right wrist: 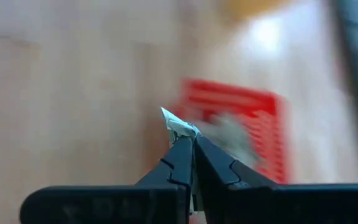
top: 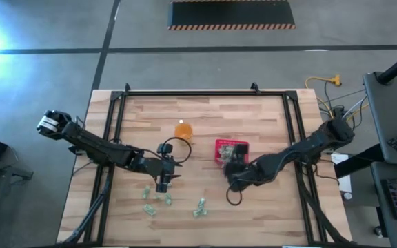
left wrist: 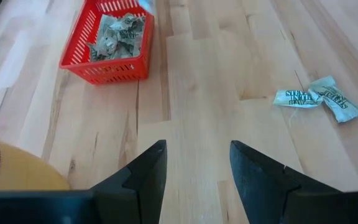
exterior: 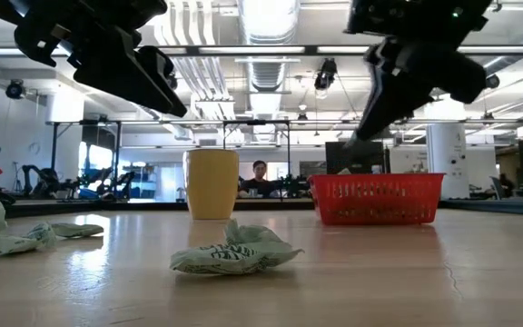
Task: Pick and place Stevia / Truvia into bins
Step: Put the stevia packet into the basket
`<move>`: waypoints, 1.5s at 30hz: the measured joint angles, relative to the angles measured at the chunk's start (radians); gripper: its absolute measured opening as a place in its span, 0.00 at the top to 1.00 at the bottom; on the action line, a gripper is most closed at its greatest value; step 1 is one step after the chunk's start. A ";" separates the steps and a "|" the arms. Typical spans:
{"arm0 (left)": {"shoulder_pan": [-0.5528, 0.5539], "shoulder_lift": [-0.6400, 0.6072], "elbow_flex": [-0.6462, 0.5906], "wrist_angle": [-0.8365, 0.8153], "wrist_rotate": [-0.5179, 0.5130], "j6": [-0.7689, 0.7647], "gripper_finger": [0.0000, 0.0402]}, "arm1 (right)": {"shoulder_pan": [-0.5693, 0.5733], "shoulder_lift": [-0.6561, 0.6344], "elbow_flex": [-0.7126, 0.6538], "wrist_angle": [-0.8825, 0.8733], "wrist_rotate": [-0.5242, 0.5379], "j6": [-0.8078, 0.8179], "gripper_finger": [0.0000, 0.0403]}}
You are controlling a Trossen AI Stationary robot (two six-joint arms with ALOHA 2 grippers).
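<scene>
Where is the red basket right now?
From above, the red basket sits right of the table's middle, with the orange cup to its left and the right gripper at its near edge.

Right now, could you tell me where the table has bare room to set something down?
The far strip beyond the orange cup and red basket is bare, as are both near corners. It is crowded mid-table: the left gripper hovers over loose packets, and the right gripper, fingers pinching a packet, is beside the basket.
</scene>
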 joint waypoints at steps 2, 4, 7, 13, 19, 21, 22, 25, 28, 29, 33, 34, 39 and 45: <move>0.000 0.000 0.000 0.000 0.000 0.000 0.60 | 0.008 -0.025 -0.011 -0.064 0.099 0.092 0.98; 0.000 0.000 0.000 0.000 0.000 0.000 0.60 | 0.010 -0.049 -0.030 -0.099 0.150 0.165 0.98; 0.000 0.000 0.000 0.000 0.000 0.000 0.60 | 0.008 -0.077 -0.071 -0.101 0.161 0.209 0.98; 0.000 0.000 -0.001 0.002 0.000 0.000 0.60 | 0.007 -0.076 -0.120 -0.092 0.168 0.223 0.98; 0.000 0.000 -0.001 0.004 0.000 0.000 0.60 | 0.007 -0.075 -0.149 -0.098 0.228 0.256 0.95; 0.001 0.000 -0.002 0.003 0.000 0.000 0.60 | 0.007 -0.075 -0.150 -0.097 0.227 0.256 0.91; 0.001 0.000 -0.002 0.003 0.000 0.000 0.60 | 0.007 -0.075 -0.151 -0.097 0.226 0.256 0.89; 0.001 0.000 -0.002 0.003 0.000 0.000 0.60 | 0.007 -0.075 -0.151 -0.097 0.227 0.256 0.82; 0.001 0.000 -0.002 0.002 0.000 0.000 0.60 | 0.007 -0.075 -0.151 -0.097 0.246 0.256 0.74; 0.001 0.000 -0.002 0.000 0.000 -0.002 0.60 | 0.007 -0.075 -0.148 -0.099 0.246 0.255 0.72; 0.000 0.000 -0.002 -0.097 0.017 -0.099 0.60 | 0.015 -0.083 -0.129 -0.099 0.234 0.236 0.67; 0.000 0.000 -0.002 -0.143 0.028 -0.143 0.60 | 0.019 -0.087 -0.125 -0.097 0.218 0.225 0.67; -0.001 0.000 -0.002 -0.323 0.073 -0.357 0.60 | 0.040 -0.100 -0.113 -0.096 0.157 0.201 0.67; -0.013 0.027 -0.002 -0.317 0.115 -0.444 0.60 | 0.054 -0.117 -0.111 -0.095 0.147 0.200 0.69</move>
